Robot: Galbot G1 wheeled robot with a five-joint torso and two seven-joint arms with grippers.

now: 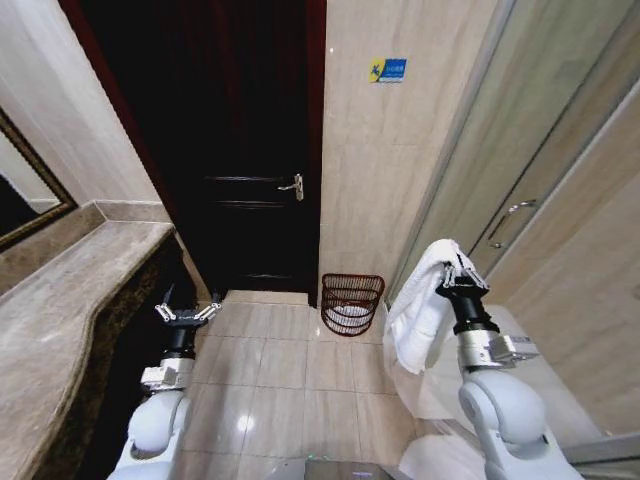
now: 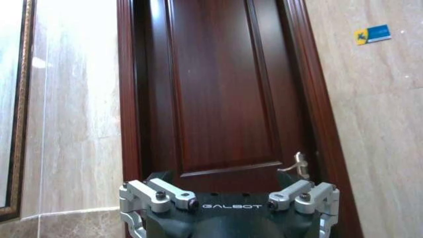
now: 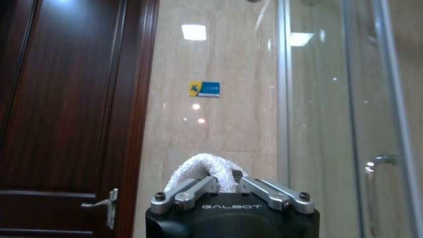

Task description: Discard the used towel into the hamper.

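Right pincer (image 1: 458,278) grips towel (image 1: 420,315), bare floor before hamper (image 1: 351,303).

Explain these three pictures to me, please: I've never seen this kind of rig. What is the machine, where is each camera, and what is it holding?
This is a wheeled robot with two arms, standing in a tiled bathroom. The wide picture comes from a camera on its head, looking down; the other two come from cameras on each wrist. The right gripper is shut on a white terry-cloth towel, which hangs down from it; its wrist camera shows the towel bunched between the fingers. The left gripper is open and holds nothing, raised beside the marble counter. Ahead on the floor, against the beige wall beside the dark wooden door, stands the small round reddish-brown openwork hamper.
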